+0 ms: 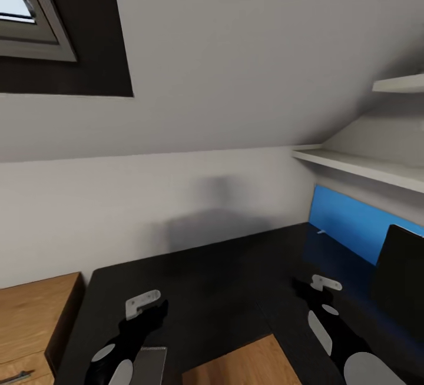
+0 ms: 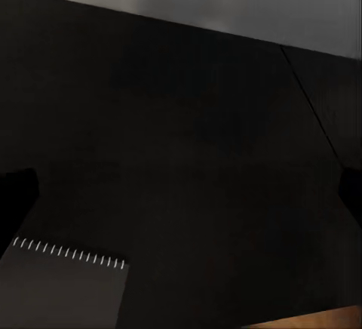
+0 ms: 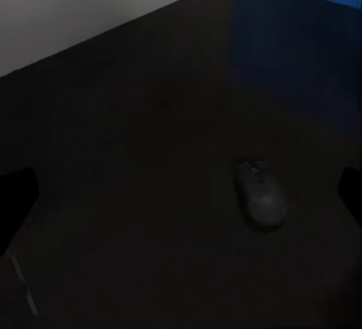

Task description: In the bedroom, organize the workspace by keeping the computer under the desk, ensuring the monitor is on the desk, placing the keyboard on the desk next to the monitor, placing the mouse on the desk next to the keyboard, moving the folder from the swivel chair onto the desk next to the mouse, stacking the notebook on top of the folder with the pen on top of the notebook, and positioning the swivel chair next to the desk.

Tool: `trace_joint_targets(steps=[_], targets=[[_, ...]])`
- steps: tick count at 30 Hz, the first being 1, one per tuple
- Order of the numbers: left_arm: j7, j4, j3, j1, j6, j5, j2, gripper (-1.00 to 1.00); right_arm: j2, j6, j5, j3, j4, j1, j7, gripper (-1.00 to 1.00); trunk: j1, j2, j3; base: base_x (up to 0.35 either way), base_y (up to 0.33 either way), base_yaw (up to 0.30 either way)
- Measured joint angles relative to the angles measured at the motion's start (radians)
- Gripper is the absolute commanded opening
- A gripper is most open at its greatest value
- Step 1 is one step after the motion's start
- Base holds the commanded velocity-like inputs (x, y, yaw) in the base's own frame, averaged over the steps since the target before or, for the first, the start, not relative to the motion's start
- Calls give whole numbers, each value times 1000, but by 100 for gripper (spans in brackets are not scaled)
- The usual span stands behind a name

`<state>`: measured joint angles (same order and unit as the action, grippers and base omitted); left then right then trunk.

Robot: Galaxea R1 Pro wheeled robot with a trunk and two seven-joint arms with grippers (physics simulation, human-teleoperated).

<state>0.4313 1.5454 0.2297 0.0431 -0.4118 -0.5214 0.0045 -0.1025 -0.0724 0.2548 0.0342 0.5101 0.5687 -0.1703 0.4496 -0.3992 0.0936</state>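
The black desk (image 1: 224, 279) spreads below both arms. My left gripper (image 1: 147, 309) hovers open over its near left part, and the dark grey notebook (image 1: 152, 364) lies flat just beneath the arm. In the left wrist view the notebook (image 2: 68, 287) shows its pale spiral edge, and the fingers (image 2: 15, 193) stand wide apart with nothing between them. My right gripper (image 1: 316, 291) is open above the desk's right wing. The dark oval mouse (image 3: 260, 193) rests on the top ahead of it. The white pen (image 1: 321, 232) lies by the blue back panel (image 1: 347, 220). The monitor (image 1: 403, 285) stands at far right.
A low light-wood cabinet (image 1: 35, 314) adjoins the desk on the left. White shelves (image 1: 365, 167) jut out above the blue panel. A sloped grey wall with a dark-framed skylight (image 1: 29, 14) rises behind the desk. Wood floor (image 1: 241, 367) shows in the desk's inner corner.
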Motion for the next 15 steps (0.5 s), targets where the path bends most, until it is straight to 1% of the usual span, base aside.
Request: trace_joint_targets(steps=[5,11,15], targets=[[0,10,0,-4,-1,0,1,100,0,-1,0,0,0,0,1,100,0,0,0,0,0,-52],[0,28,0,-12,-1,-1,1,100,0,2,-1,0,-9,0,-1,100,0,0,0,0,0,-13],[0,38,4,-18,-1,-2,1,100,-8,10,-1,1,-53,1,1,100,0,0,0,0,0,-2]])
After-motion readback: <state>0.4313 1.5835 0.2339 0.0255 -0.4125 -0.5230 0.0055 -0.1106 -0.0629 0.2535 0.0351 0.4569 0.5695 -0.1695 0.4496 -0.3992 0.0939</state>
